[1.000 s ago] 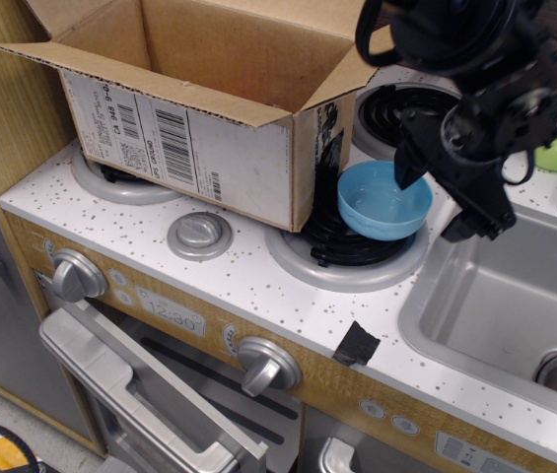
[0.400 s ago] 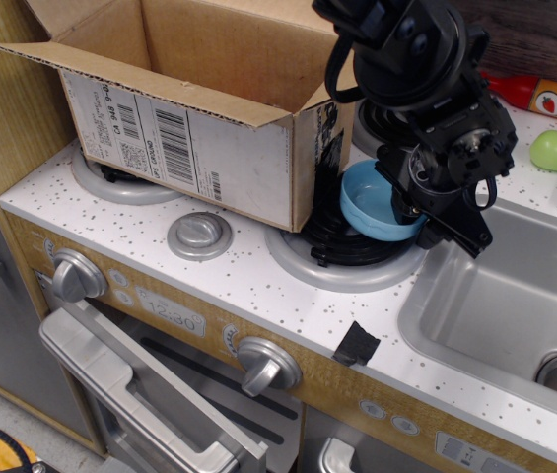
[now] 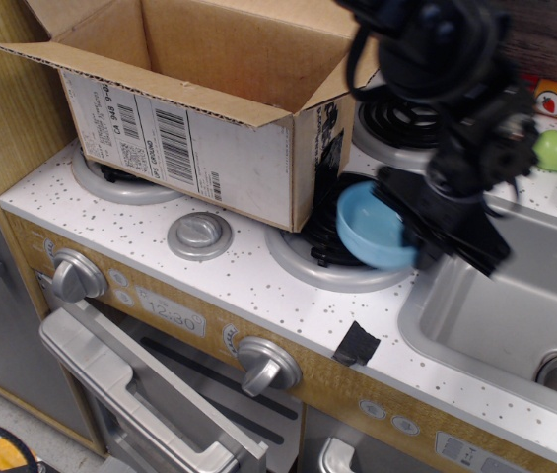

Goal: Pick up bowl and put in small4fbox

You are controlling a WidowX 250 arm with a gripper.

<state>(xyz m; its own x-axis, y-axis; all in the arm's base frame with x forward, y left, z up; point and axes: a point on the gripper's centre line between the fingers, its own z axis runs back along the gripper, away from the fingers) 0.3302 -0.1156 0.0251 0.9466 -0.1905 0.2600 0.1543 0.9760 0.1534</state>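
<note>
The light-blue bowl (image 3: 369, 227) is tilted on its side over the front burner (image 3: 329, 268), its opening facing up and right. My black gripper (image 3: 418, 227) comes down from the upper right and is shut on the bowl's right rim. The arm hides the bowl's right edge. The big brown cardboard box (image 3: 248, 182) stands just left of the bowl with its flaps open. Its white barcode label (image 3: 145, 133) faces the front.
A steel sink (image 3: 500, 310) lies right of the burner, under the gripper's far side. A green toy fruit (image 3: 555, 152) and a red bottle (image 3: 552, 99) sit at the back right. A back burner (image 3: 396, 123), a grey disc (image 3: 199, 235) and black tape (image 3: 357, 343) are also on the counter.
My gripper came down from the right onto the bowl and closed on its right rim. The bowl has tipped up from lying flat on the burner and shifted slightly forward.
</note>
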